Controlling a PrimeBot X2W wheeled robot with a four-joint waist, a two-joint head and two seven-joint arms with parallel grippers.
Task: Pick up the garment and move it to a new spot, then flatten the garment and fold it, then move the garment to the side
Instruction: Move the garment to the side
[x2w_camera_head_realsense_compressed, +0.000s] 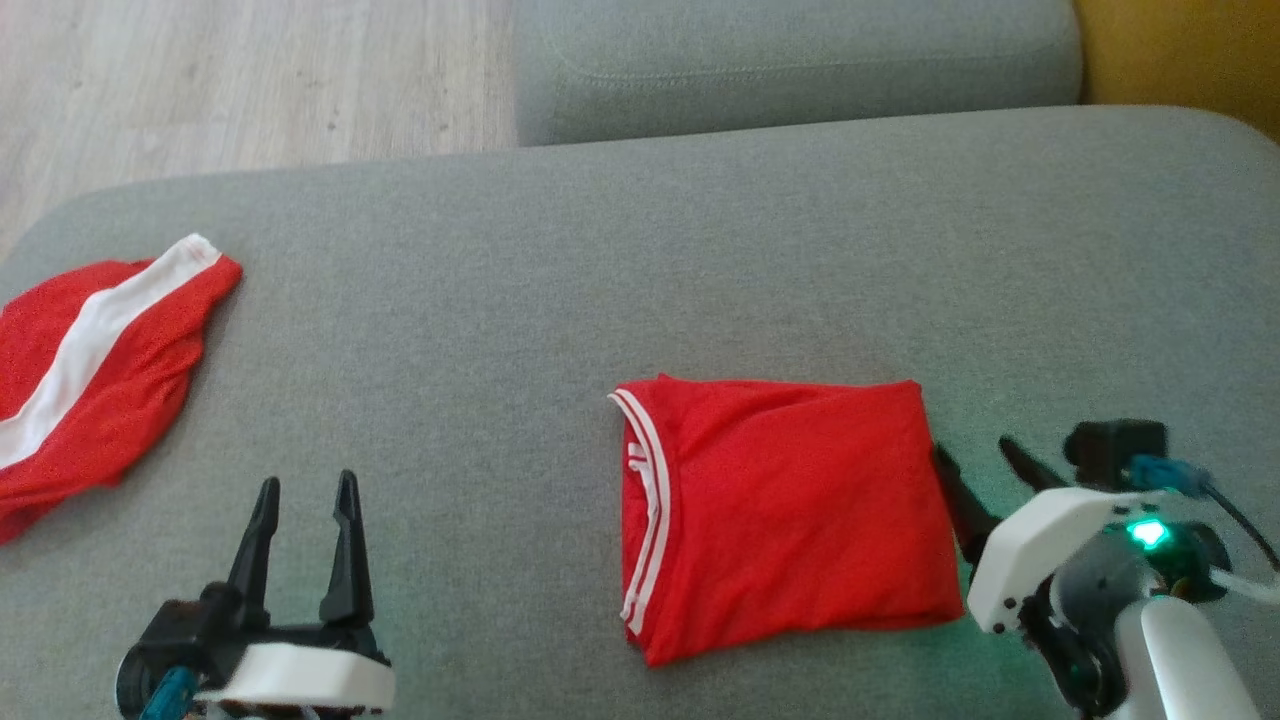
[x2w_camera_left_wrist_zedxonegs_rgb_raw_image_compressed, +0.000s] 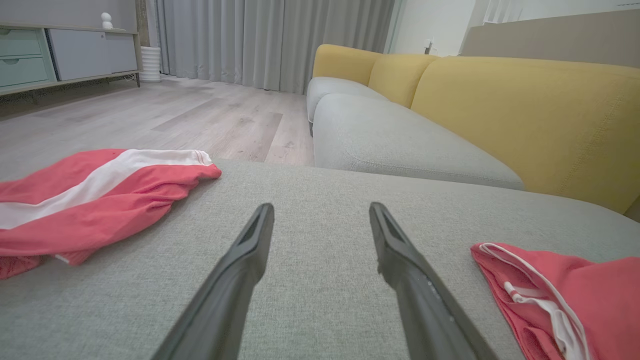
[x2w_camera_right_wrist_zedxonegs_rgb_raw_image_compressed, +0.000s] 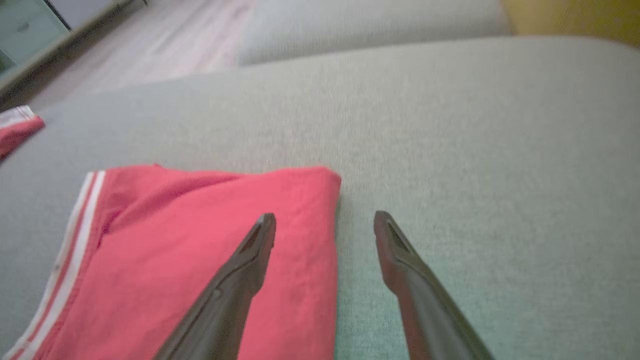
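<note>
Garment lies folded on the couch; the right hand, spread and empty, should slide one finger underneath and pinch every layer.

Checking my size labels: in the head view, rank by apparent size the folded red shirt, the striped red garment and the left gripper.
1. folded red shirt
2. striped red garment, partly cut off at the picture's edge, so unsure
3. left gripper
</note>
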